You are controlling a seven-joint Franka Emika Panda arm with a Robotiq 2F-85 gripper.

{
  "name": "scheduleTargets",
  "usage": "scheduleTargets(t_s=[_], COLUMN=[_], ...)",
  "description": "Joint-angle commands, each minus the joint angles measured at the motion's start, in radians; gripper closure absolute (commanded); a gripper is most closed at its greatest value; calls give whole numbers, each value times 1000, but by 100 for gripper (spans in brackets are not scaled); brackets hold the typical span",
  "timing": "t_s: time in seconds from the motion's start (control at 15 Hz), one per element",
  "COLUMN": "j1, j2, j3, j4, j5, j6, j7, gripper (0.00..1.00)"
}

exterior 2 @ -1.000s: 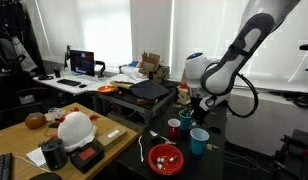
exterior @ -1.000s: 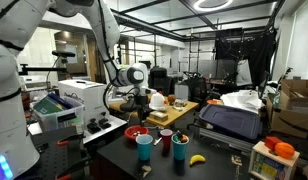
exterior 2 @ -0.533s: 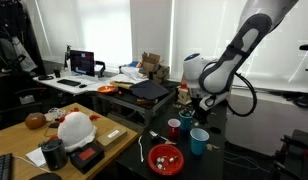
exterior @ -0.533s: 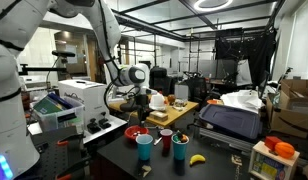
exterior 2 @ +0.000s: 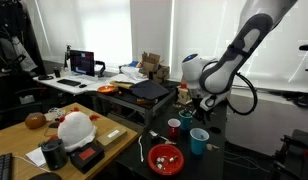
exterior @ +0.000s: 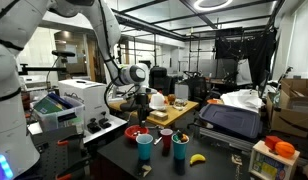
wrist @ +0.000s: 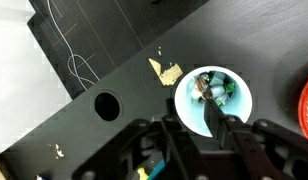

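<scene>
The setting is a laboratory room with cluttered benches, bright windows and a black framed enclosure in the background. The work surface is a black table [wrist: 54, 120], which has a round hole [wrist: 107, 105] at centre left of the wrist view. A thin white cable [wrist: 69, 45] lies at the upper left, and a torn paper scrap [wrist: 164, 70] lies just above centre.

The gripper [wrist: 214, 128] enters from the bottom edge of the wrist view. It hangs directly above the blue cup [wrist: 229, 110], which stands upright at centre right of that frame. The jaws stand partly apart, with one dark finger [wrist: 239, 135] reaching over the cup's opening in the image. Nothing is seen clamped between them. The cup contains small green and dark pieces, which are too small to identify. A red cup [wrist: 307, 105] shows at the right edge, near the cup but apart from it.

In both exterior views the gripper [exterior: 142, 100] [exterior 2: 193, 103] hovers clear above the blue cup [exterior: 145, 147] [exterior 2: 199, 140] without touching it. The red cup stands just beside the blue cup. A red bowl sits farther away. In an exterior view a banana [exterior: 197, 158] lies at lower centre, and a white plush toy [exterior 2: 74, 128] rests at lower left.
</scene>
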Motion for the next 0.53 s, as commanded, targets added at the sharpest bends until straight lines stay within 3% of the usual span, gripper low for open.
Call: scheduleTargets(t_s=[0.0, 0.27, 0.47], j1=[4, -8, -20], j2=[-4, -3, 20], j3=[9, 44, 83], j4=[17, 18, 55], j5=[-35, -38, -26], j6=[-46, 9, 45], j7=[36, -10, -75], gripper=[31, 3, 0])
